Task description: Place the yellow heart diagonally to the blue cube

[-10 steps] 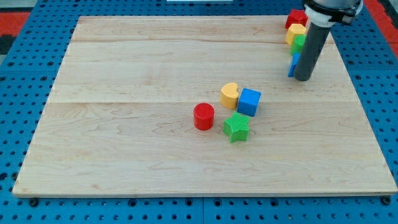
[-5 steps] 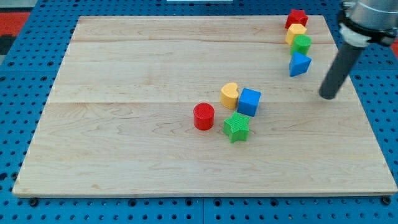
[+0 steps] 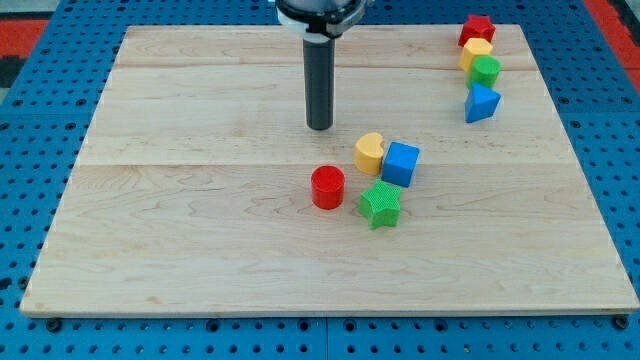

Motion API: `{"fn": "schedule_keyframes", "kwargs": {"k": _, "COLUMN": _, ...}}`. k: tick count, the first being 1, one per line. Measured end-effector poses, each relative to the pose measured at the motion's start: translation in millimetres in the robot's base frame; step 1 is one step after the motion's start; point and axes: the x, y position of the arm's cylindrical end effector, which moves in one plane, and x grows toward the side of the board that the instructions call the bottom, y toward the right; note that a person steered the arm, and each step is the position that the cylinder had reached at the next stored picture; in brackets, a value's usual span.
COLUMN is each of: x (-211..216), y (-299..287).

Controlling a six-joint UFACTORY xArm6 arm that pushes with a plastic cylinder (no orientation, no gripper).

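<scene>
While the yellow heart [image 3: 369, 153] sits mid-board, touching the blue cube [image 3: 401, 164] on that cube's left side in the view, it looks like a light, hard little block that should slide readily on the wooden board [image 3: 200, 230] and may spin if nudged off-centre, so the push wants to land square on its upper-left flank. My tip [image 3: 319, 126] is a bare rod with nothing to open or close, standing upright, clear of every block, near the heart toward the view's upper left.
</scene>
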Motion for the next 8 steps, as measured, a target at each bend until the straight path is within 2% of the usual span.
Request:
{"fn": "schedule_keyframes", "kwargs": {"k": 2, "x": 46.6, "y": -0.2}}
{"fn": "schedule_keyframes", "kwargs": {"k": 3, "x": 51.5, "y": 2.4}}
{"fn": "schedule_keyframes", "kwargs": {"k": 8, "x": 32.9, "y": 65.9}}
